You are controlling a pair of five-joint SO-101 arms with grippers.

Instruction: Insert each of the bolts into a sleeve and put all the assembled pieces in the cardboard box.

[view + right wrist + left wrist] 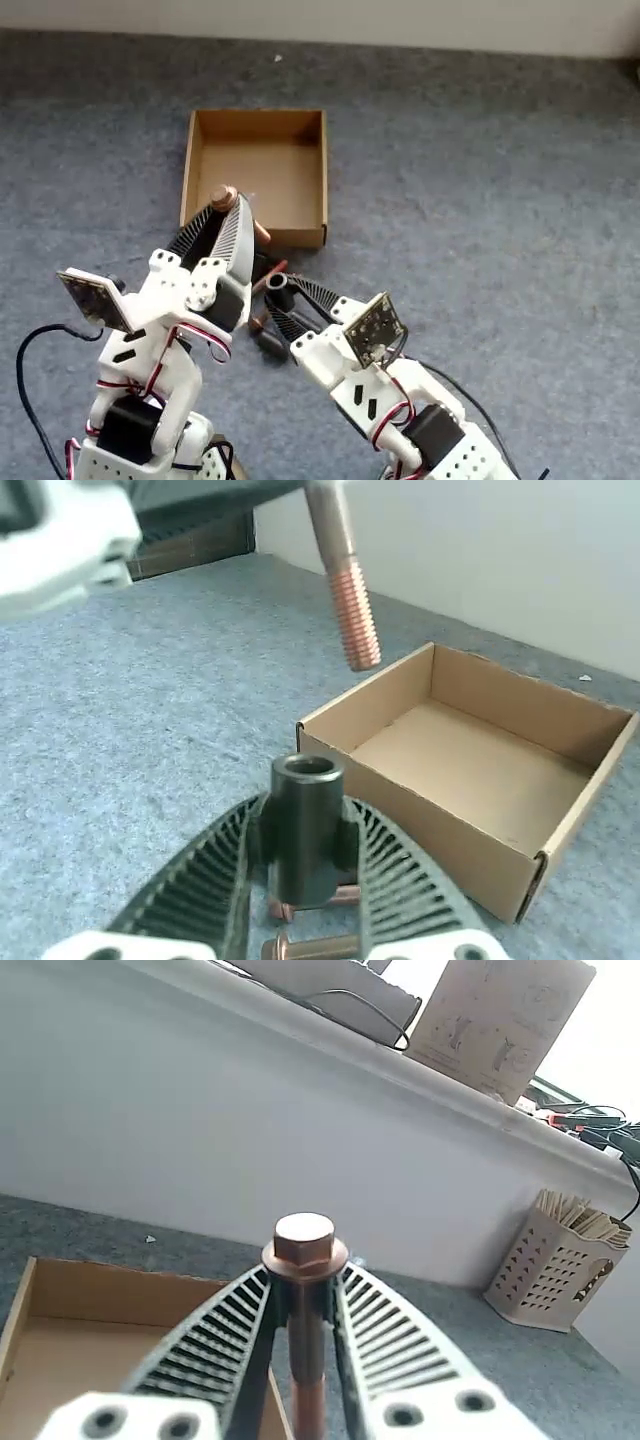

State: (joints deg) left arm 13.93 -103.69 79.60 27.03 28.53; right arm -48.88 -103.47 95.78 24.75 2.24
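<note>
nothing joined yet: left jaws pinch a bolt (304, 1250) aloft by the cardboard box (322, 170), right jaws pinch an upright sleeve (303, 830) near it, no assembly boxed, spare pieces (268, 342) on the counter.

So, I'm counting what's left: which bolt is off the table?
The copper bolt clamped in the left tool, head up; the other bolts lie flat on the carpet by the right tool.
</note>
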